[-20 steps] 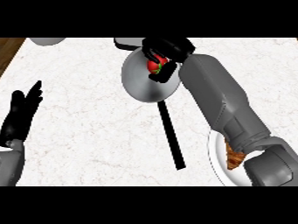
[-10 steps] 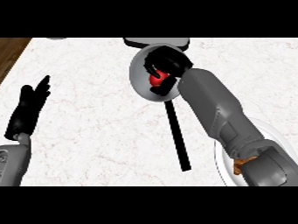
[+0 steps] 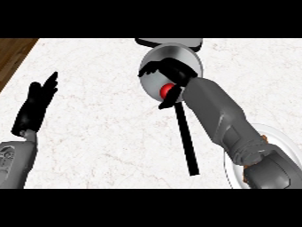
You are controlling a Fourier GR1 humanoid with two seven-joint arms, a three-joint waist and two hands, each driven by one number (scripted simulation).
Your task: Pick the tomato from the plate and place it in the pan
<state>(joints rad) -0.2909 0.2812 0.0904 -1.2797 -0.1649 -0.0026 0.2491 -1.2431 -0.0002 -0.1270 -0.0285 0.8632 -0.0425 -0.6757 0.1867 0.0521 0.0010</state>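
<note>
The right hand (image 3: 169, 73) has opened off the red tomato (image 3: 168, 90) in the pan (image 3: 172, 53); the left hand (image 3: 35, 106) rests open at left.

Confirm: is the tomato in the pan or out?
In the pan, let go: the right hand has opened off the tomato.

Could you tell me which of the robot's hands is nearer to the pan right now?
The right. The right hand is over the pan, opened off the tomato. The left hand rests open far off at the view's left, above the counter.
</note>
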